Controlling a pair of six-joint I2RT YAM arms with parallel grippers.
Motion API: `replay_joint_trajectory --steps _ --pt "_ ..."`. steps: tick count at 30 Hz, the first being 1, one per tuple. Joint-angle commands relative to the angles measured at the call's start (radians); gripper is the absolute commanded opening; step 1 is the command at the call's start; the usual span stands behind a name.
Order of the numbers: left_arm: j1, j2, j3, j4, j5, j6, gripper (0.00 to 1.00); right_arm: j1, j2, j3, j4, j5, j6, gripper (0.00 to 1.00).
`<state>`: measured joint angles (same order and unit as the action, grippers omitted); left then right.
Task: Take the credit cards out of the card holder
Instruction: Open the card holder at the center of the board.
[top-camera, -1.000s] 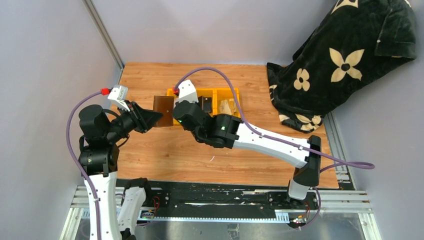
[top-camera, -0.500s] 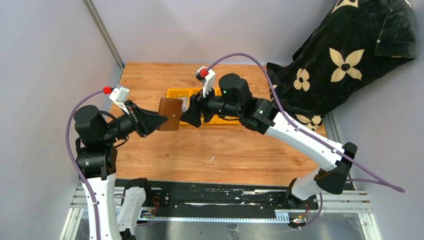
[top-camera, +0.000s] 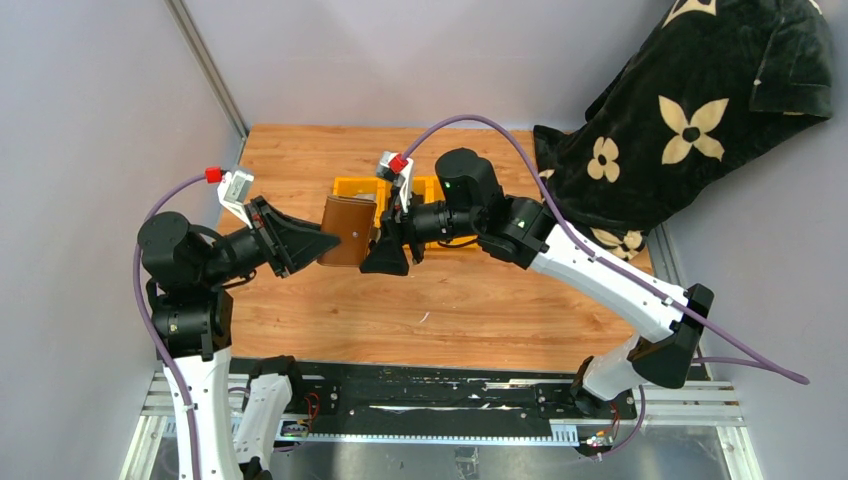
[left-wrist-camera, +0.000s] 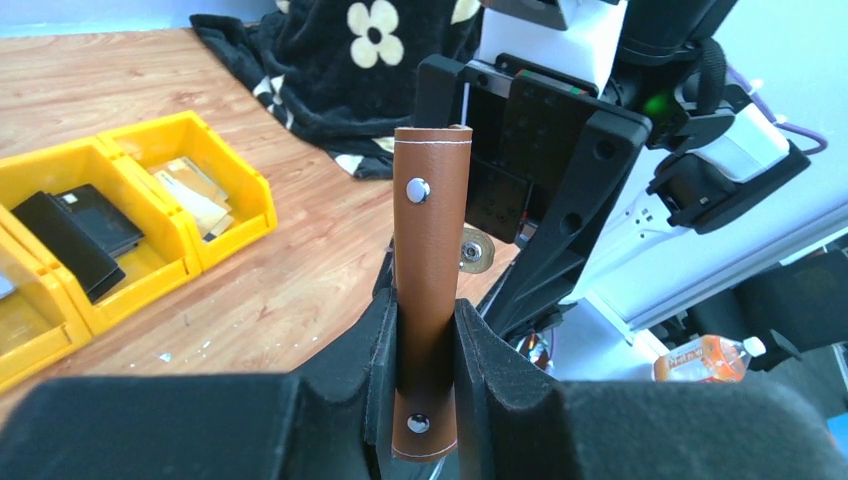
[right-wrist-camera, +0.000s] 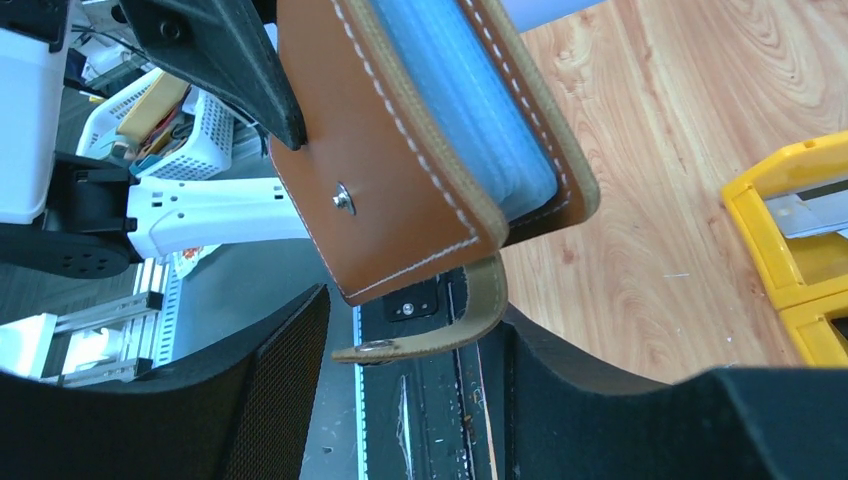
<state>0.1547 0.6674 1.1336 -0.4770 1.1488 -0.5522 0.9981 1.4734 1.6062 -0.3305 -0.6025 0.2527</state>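
Aloft, card holder (left-wrist-camera: 432, 250) clamped in L claw (left-wrist-camera: 428, 338).

no text, number or brand can be read anywhere. the black blanket (top-camera: 700, 120) bears tan flower signs, and a tan mark cut off at its upper edge may be part of a letter. the orange label on the bottle (left-wrist-camera: 705, 357) in the left wrist view is too small to read. the brown card holder (left-wrist-camera: 430, 290) shows only plain snaps and stitching
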Motion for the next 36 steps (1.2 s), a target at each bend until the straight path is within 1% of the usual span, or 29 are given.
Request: replay_joint_trajectory --steps 1,4,13,20,24,31,34,36 --pt "0.0 -0.002 0.037 0.084 0.061 -0.065 0.0 -0.012 0.007 0.002 -0.024 -0.061 -0.026 0.59" --pt "0.0 -0.007 0.034 0.102 0.079 -0.082 0.0 -0.012 0.009 0.009 -0.033 -0.078 -0.028 0.56" --pt "0.0 -0.008 0.028 0.127 0.126 -0.106 0.0 -0.041 -0.019 -0.009 -0.034 -0.107 -0.035 0.54" --pt "-0.001 -0.009 0.041 0.127 0.137 -0.117 0.0 -0.128 -0.048 0.008 -0.063 -0.112 -0.043 0.6" --pt "0.0 -0.011 0.041 0.128 0.137 -0.118 0.0 -0.134 -0.044 0.029 -0.058 -0.157 -0.036 0.6" --pt "0.0 -0.012 0.036 0.128 0.137 -0.114 0.0 -0.133 -0.018 0.052 -0.016 -0.315 0.001 0.58" --pt "0.0 -0.011 0.032 0.128 0.137 -0.112 0.0 -0.133 -0.011 0.056 0.011 -0.317 0.024 0.58" --pt "0.0 -0.012 0.032 0.129 0.137 -0.112 0.0 -0.133 -0.004 0.057 0.032 -0.304 0.046 0.56"
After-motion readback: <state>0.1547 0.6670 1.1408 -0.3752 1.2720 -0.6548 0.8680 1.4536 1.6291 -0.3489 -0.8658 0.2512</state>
